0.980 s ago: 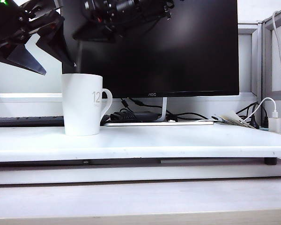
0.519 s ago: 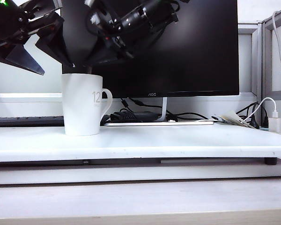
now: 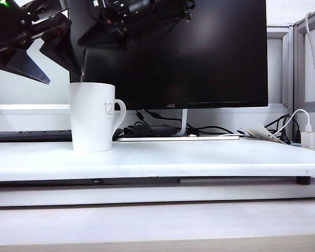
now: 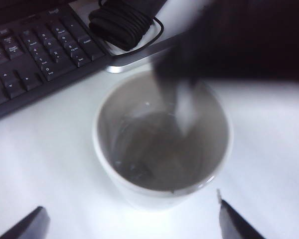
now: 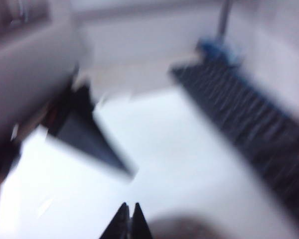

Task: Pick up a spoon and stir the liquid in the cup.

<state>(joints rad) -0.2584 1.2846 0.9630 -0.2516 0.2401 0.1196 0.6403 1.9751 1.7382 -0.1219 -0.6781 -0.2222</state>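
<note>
The tall white ceramic mug (image 3: 92, 116) is parked on the white desk (image 3: 199, 157). Left gripper (image 3: 50, 60) is hung beside its rim, fingers wide apart. Right gripper (image 5: 130, 219), above it, is pinched together on the thin grey spoon handle (image 3: 84, 67), dipped inside.

A dark monitor (image 3: 199, 52) stands on a white desk (image 3: 199, 157) before pale partition walls (image 3: 281, 68).
</note>
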